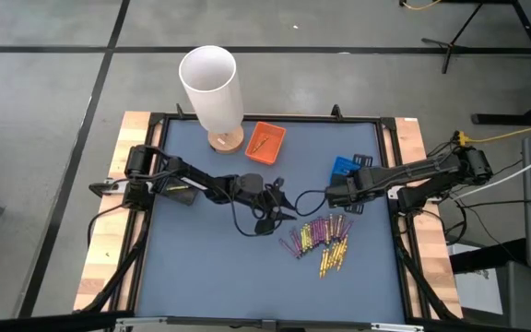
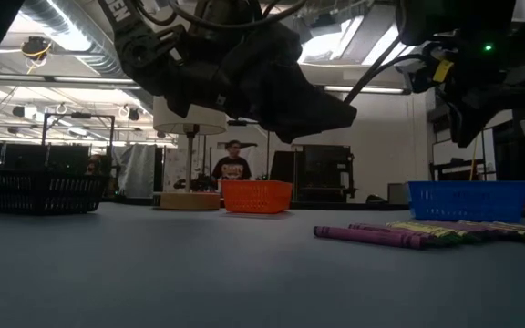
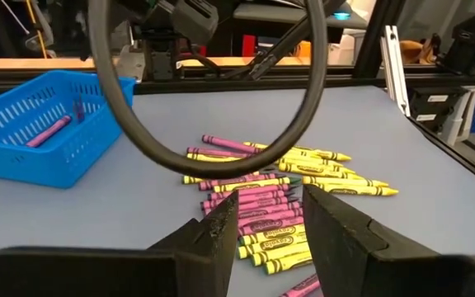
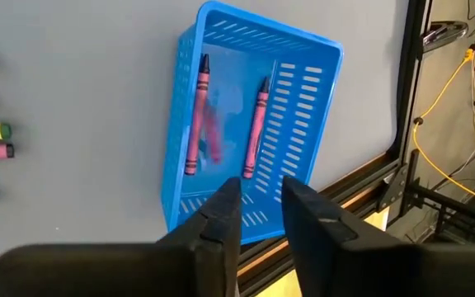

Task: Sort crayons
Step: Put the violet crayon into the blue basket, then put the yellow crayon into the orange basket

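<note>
A pile of yellow and purple crayons point(image 1: 321, 242) lies flat on the grey-blue mat; the left wrist view also shows the crayons point(image 3: 270, 194). My left gripper point(image 3: 270, 235) hangs open just short of the pile, with nothing between its fingers. My right gripper point(image 4: 261, 216) stands open, pointing down over the blue basket point(image 4: 250, 124), and it holds nothing. Two purple crayons point(image 4: 196, 115) lie in that basket, with a blurred pink streak point(image 4: 214, 136) between them. The orange basket point(image 1: 265, 141) at the far side holds a yellow crayon.
A tall white cylinder on a wooden base point(image 1: 212, 88) stands at the far left, beside the orange basket. A black cable loop point(image 3: 213, 107) hangs in front of my left gripper. Black rails point(image 1: 390, 184) frame the mat. A person point(image 2: 233, 164) stands far behind the table.
</note>
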Robot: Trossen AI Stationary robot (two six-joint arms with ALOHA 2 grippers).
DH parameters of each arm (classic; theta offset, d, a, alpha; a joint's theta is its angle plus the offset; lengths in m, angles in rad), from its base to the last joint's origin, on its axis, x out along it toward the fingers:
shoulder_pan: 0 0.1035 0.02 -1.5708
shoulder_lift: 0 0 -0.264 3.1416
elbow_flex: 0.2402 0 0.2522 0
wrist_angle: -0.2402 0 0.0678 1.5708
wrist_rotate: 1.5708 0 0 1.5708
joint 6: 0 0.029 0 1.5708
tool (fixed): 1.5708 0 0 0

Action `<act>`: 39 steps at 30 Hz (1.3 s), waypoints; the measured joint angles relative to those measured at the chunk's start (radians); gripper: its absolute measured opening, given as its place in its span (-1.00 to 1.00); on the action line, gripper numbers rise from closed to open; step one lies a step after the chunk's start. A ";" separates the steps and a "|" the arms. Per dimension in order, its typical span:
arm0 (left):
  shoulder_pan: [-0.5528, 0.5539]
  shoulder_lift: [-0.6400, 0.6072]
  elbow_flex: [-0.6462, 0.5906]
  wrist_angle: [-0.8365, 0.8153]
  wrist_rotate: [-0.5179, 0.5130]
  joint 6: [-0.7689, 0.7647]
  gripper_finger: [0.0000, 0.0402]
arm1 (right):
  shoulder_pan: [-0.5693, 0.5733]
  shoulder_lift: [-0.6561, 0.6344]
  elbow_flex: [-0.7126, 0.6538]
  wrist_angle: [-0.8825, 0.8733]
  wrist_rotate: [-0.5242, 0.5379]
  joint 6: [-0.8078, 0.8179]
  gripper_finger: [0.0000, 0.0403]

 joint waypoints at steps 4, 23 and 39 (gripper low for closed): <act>-0.009 0.000 0.000 0.000 0.000 0.000 -0.40 | 0.000 0.000 0.000 0.001 0.000 0.000 -0.47; -0.011 0.000 0.000 -0.034 0.001 0.000 -0.40 | 0.015 0.000 0.000 0.341 -0.606 0.002 -0.42; -0.023 0.000 0.000 -0.034 0.001 0.001 -0.40 | 0.379 0.000 0.000 0.497 -0.626 -0.002 -0.42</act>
